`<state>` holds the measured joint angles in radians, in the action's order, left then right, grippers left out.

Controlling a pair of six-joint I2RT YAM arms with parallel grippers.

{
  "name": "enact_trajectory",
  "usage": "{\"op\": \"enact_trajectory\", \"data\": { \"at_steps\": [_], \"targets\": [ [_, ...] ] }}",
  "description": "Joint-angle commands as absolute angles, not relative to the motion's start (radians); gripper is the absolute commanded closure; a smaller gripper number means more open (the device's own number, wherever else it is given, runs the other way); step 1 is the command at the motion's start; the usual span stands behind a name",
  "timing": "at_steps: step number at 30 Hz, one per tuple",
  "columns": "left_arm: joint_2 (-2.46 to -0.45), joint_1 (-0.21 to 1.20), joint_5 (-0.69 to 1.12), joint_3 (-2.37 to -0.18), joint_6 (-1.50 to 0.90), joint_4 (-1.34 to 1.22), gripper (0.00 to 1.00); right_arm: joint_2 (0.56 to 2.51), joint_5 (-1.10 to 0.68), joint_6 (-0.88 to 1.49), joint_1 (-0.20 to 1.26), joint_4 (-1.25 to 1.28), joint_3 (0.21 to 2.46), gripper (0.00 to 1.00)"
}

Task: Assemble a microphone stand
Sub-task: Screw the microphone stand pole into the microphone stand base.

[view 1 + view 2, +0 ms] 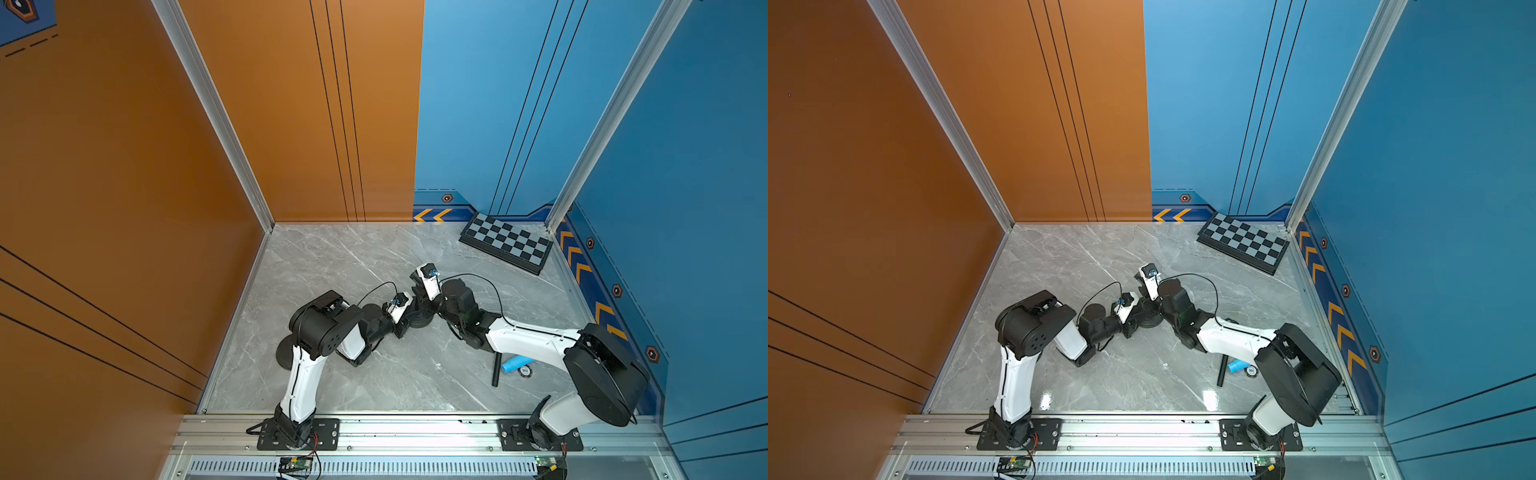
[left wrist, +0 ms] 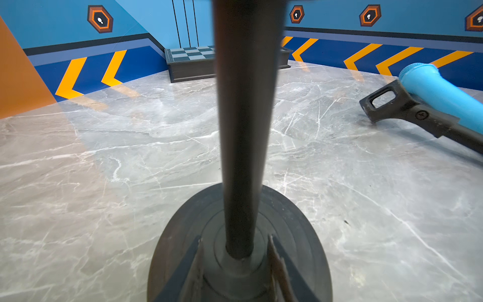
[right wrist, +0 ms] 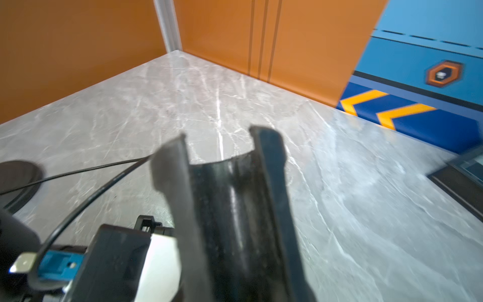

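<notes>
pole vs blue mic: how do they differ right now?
The pole is black; the blue mic is bright blue. The pole stands upright in the round base; the mic lies on the table against a black clip. Both are long, round-bodied parts.

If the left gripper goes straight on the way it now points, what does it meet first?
Most likely the upright black pole, seated in the round black base: it stands ahead of the left gripper, whose fingers flank the hub.

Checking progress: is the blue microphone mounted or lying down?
Lying down: the microphone rests on its side on the table, beside the black clip, away from the pole.
</notes>
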<state>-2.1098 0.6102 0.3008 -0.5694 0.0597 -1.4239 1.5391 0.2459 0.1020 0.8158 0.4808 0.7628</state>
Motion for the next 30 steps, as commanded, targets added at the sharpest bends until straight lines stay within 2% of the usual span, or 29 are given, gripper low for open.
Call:
{"op": "enact_trajectory", "data": {
  "at_steps": [1,5,8,14,18,22,23,24,26,30],
  "targets": [
    [-2.121,0.624,0.283,-0.575,0.073,-1.355,0.59,1.550,0.651,0.295,0.880,0.444,0.731,0.96],
    [-2.120,0.626,0.280,-0.578,0.075,-1.346,0.59,1.587,0.631,0.356,0.881,0.397,0.769,0.95],
    [-2.119,0.627,0.279,-0.578,0.075,-1.342,0.59,1.600,0.532,0.338,0.879,0.384,0.797,0.83],
    [-2.118,0.628,0.283,-0.579,0.079,-1.339,0.59,1.562,0.205,0.188,0.818,0.315,0.847,0.55],
    [-2.119,0.627,0.290,-0.578,0.082,-1.338,0.58,1.516,0.043,0.065,0.754,0.270,0.841,0.47],
    [-2.119,0.626,0.298,-0.579,0.083,-1.338,0.58,1.490,-0.284,-0.061,0.645,0.315,0.805,0.44],
    [-2.118,0.625,0.299,-0.579,0.084,-1.338,0.58,1.488,-0.352,-0.094,0.622,0.310,0.806,0.04],
    [-2.118,0.626,0.300,-0.579,0.083,-1.338,0.58,1.485,-0.399,-0.121,0.604,0.307,0.810,0.00],
    [-2.118,0.624,0.301,-0.579,0.084,-1.338,0.58,1.486,-0.484,-0.156,0.568,0.326,0.809,0.00],
    [-2.118,0.622,0.307,-0.578,0.081,-1.338,0.58,1.508,-0.546,-0.194,0.536,0.312,0.841,0.01]
  ]
}}
